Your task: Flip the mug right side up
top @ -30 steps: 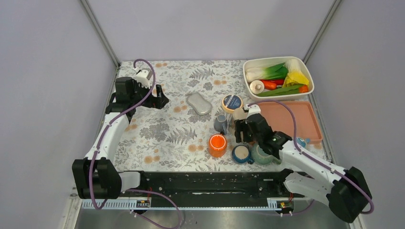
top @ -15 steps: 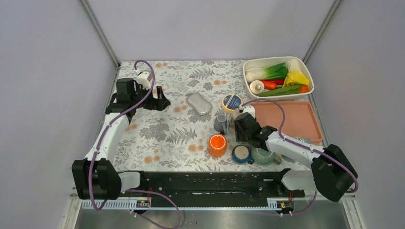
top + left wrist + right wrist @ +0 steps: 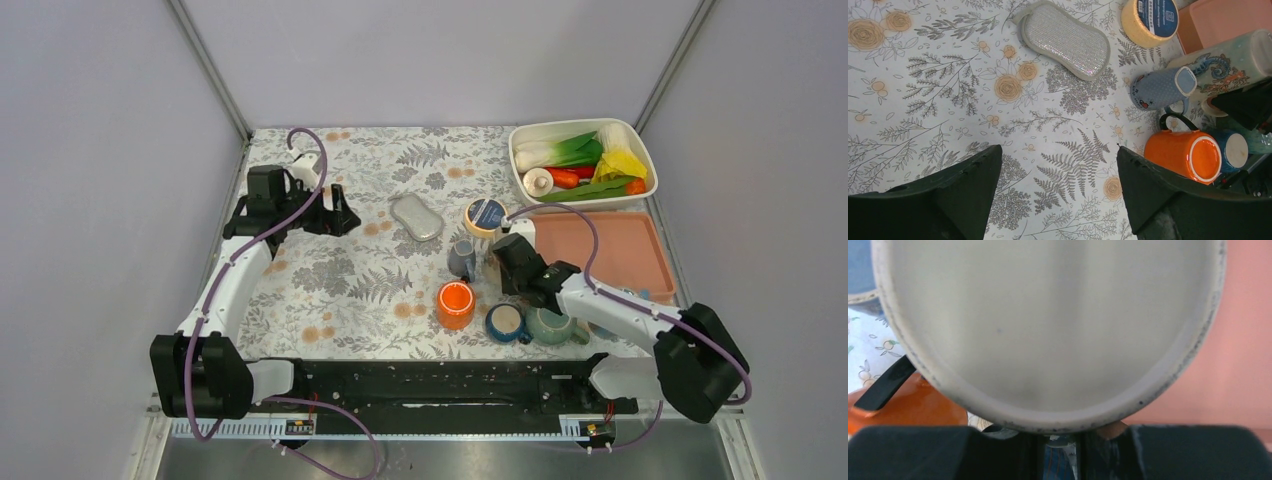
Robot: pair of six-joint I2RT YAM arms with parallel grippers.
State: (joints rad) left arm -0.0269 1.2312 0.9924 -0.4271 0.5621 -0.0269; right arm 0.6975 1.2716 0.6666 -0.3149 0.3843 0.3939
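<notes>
The mug [image 3: 1048,315] is a tall cream one with a seahorse pattern [image 3: 1223,60]. It stands among other mugs right of centre, its flat speckled end filling the right wrist view. My right gripper [image 3: 507,262] covers it from above. The jaws [image 3: 1058,440] have drawn in to a narrow slit against the mug's side, apparently on its handle, and the fingertips are hidden behind the mug. My left gripper [image 3: 340,215] hovers open over the floral cloth at the back left, with nothing between its fingers [image 3: 973,180].
Packed around the mug are a blue-grey dotted mug [image 3: 462,258], an orange mug [image 3: 455,303], a blue mug [image 3: 505,322] and a teal mug [image 3: 549,326]. A sponge [image 3: 416,217] and tape roll [image 3: 485,214] lie behind. A pink tray [image 3: 620,250] and a vegetable bin [image 3: 520,170] are at the right.
The right jaws have closed from wide apart to a narrow slit at the mug, and that arm's elbow has swung left. The left gripper has drifted slightly right.
</notes>
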